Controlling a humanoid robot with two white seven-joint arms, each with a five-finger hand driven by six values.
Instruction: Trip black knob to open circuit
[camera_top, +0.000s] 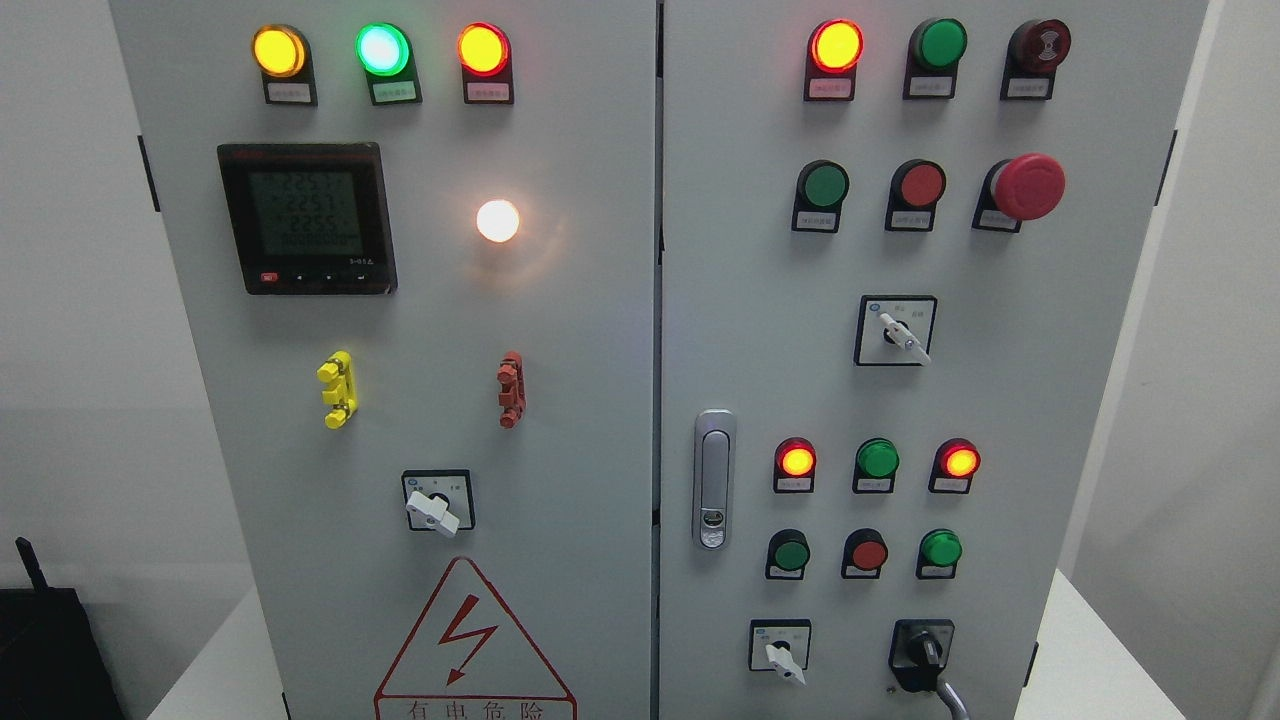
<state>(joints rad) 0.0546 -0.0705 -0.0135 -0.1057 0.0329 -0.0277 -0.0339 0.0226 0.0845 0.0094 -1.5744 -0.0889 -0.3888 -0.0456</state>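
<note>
Head view, control cabinet (600, 400) fills the frame, two doors. Black knob (922, 648) sits lower right of the frame on the right door, bottom row, handle pointing down-right, a grey cable running off just beside it. White selector (782, 655) to its left, door latch (713, 480) further up-left. Red mushroom button (1026, 186) upper right. Meter display (306, 218) upper left, lit. Neither robot hand is in the picture, so can't tell the fingers' state. Nothing touching the knob.

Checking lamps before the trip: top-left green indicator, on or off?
On. The green indicator glows bright, whitish at its centre, between a lit amber lamp and a lit red one.
</note>
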